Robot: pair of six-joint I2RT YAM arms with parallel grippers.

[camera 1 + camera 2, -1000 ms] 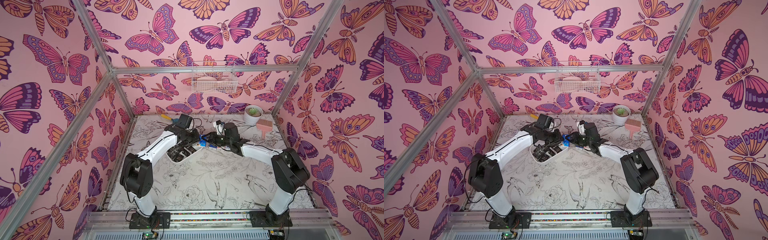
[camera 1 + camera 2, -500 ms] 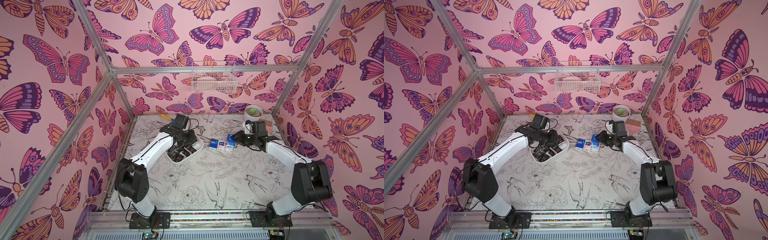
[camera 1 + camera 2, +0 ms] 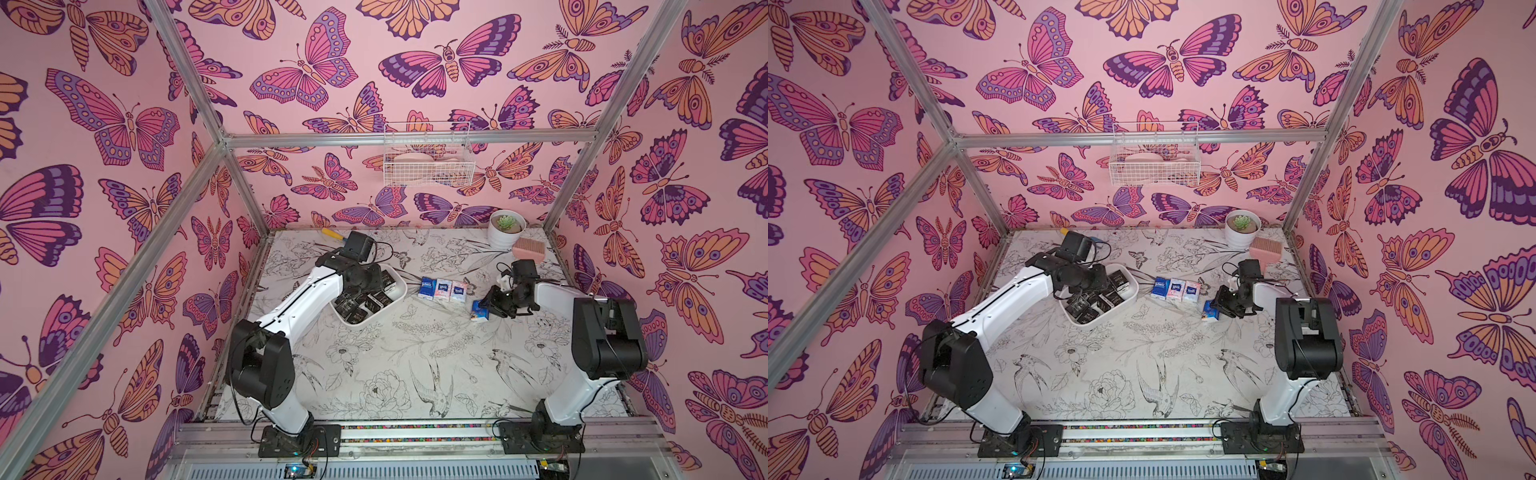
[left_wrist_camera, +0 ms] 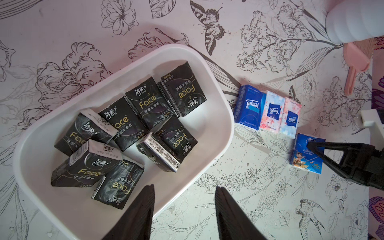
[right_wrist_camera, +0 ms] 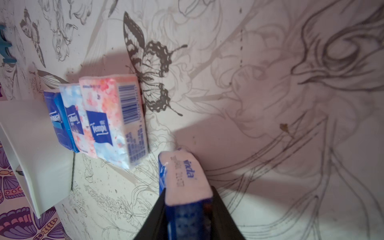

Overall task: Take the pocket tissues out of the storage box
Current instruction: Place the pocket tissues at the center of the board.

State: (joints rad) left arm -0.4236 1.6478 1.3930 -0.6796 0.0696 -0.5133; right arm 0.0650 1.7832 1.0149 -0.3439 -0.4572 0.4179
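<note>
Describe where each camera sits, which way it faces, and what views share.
Both top views: high above the bases, looking down at the table; left arm and right arm show whole.
Left wrist: on the left arm, looking down into the storage box; its open jaws show.
Right wrist: on the right arm, looking along the table; its jaws closed on the blue packet.
Shared: both wrist views show the three-packet row.

I was operating in a robot test cell: a frame of silver aluminium bars (image 3: 311,139) carried pink wall panels printed with butterflies (image 3: 124,124), and two white and black robot arms (image 3: 299,299) stood bolted on a metal base rail (image 3: 415,435) before a white table cover with black flower drawings (image 3: 395,357).
</note>
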